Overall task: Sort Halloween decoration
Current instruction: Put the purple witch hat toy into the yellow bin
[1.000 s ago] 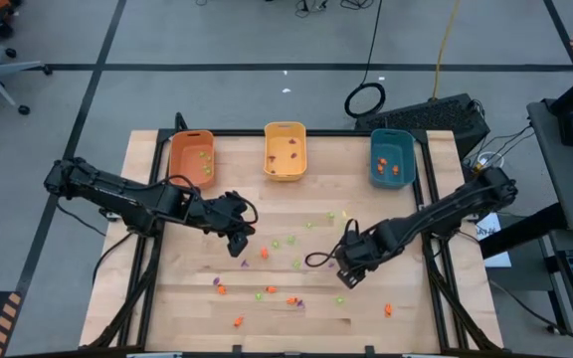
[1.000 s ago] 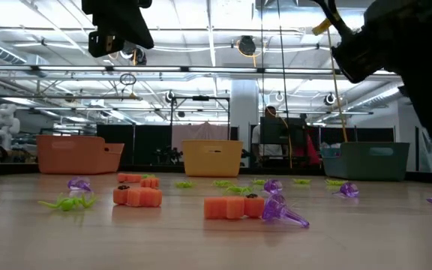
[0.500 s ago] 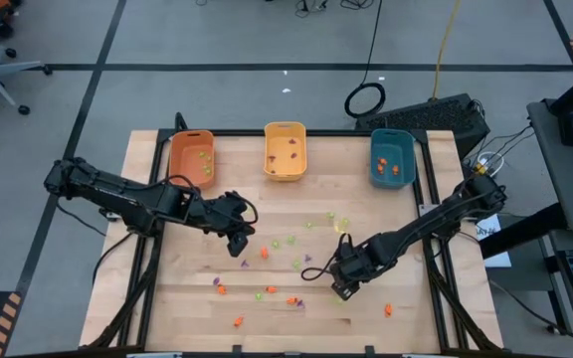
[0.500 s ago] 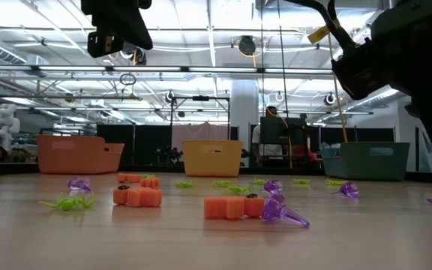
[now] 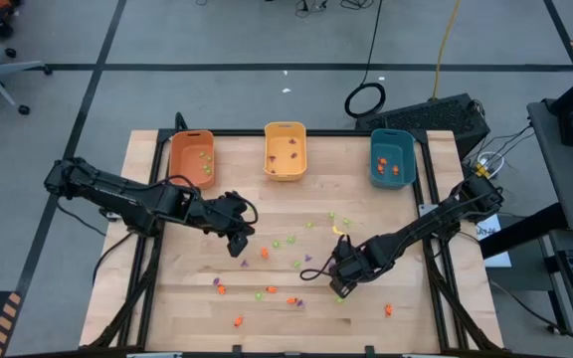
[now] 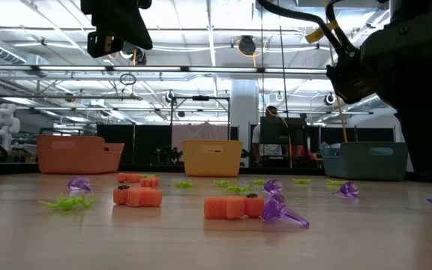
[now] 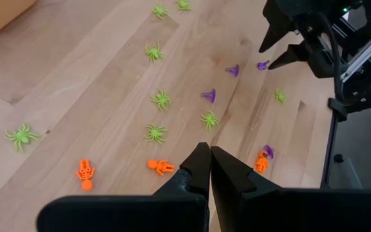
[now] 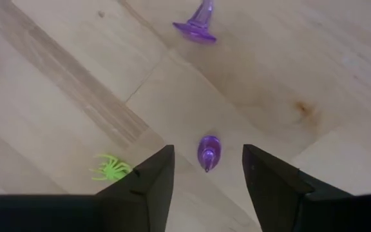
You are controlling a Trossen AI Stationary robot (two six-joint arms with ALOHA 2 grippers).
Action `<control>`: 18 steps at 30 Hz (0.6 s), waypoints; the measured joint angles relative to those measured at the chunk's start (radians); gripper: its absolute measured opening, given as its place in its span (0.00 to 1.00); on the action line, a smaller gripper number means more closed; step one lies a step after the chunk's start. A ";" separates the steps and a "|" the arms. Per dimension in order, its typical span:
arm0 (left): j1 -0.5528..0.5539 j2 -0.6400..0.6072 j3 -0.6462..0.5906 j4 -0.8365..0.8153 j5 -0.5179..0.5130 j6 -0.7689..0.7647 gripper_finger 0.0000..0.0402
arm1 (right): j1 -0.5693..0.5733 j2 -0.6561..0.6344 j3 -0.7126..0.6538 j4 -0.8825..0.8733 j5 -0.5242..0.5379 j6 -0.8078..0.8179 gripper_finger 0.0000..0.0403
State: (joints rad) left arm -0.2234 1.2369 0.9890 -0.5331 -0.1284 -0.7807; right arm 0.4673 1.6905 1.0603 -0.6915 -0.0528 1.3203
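Note:
Tiny orange, light green and purple trinkets lie scattered over the middle and near part of the wooden table (image 5: 167, 288). My right gripper (image 5: 341, 279) hangs open, pointing down. In its wrist view the gripper (image 8: 206, 169) has one finger on either side of a small purple trinket (image 8: 208, 152) that lies flat on the wood, touching nothing. A purple hat (image 8: 198, 26) and a green spider (image 8: 111, 167) lie nearby. My left gripper (image 5: 239, 242) is shut and empty above the table's left-middle; in its wrist view it (image 7: 210, 161) hovers over green spiders and orange figures.
Three oblong bins stand along the far edge: orange (image 5: 191, 157), yellow (image 5: 286, 151) and teal (image 5: 392, 157), each with a few trinkets inside. In the low view, orange pieces (image 6: 233, 206) and a purple hat (image 6: 282, 213) lie close to the near edge.
My right gripper has moved toward the table's near edge and slightly left, and has come down closer to the wood over the purple trinket. My left arm has kept still.

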 joint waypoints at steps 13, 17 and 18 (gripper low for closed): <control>0.000 0.000 0.000 0.000 0.001 0.000 0.03 | 0.007 0.000 0.000 0.006 -0.001 0.006 0.31; 0.000 0.000 0.000 0.000 0.001 0.000 0.03 | 0.007 0.000 0.000 0.007 -0.002 0.005 0.31; 0.000 0.000 0.000 0.000 0.001 0.001 0.03 | 0.007 0.002 0.000 0.007 -0.002 0.005 0.31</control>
State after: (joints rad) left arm -0.2234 1.2369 0.9890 -0.5329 -0.1276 -0.7801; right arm 0.4747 1.6929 1.0603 -0.6843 -0.0551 1.3251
